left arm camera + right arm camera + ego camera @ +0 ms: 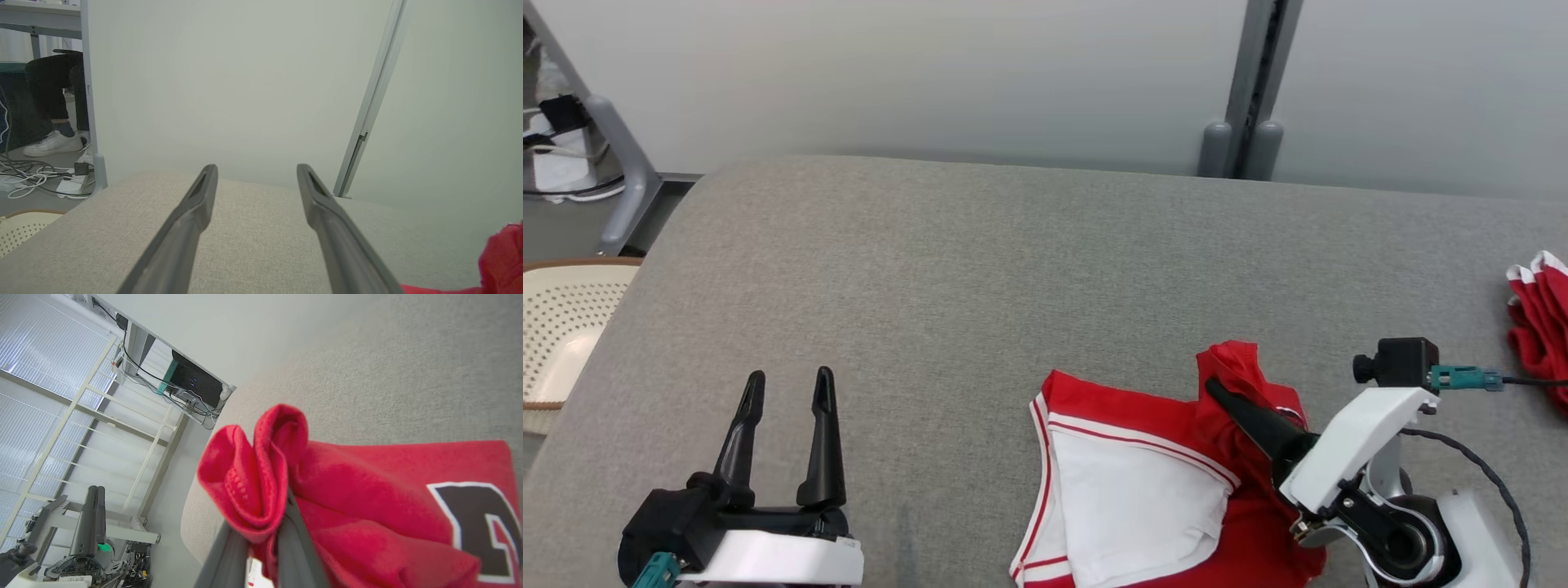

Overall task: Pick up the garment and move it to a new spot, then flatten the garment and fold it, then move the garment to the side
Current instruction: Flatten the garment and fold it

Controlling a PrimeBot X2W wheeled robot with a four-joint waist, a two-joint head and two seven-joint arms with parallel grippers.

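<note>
Your right pincer pinches a bunched fold of the red-and-white jersey lying near-right on the grey worktop, left pincer wide and empty; lift it and that thin bite may slip.

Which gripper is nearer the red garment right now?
Right. The right gripper is shut on a bunched fold of the garment. The left gripper is open and apart from it, off to its left over the grey surface.
</note>
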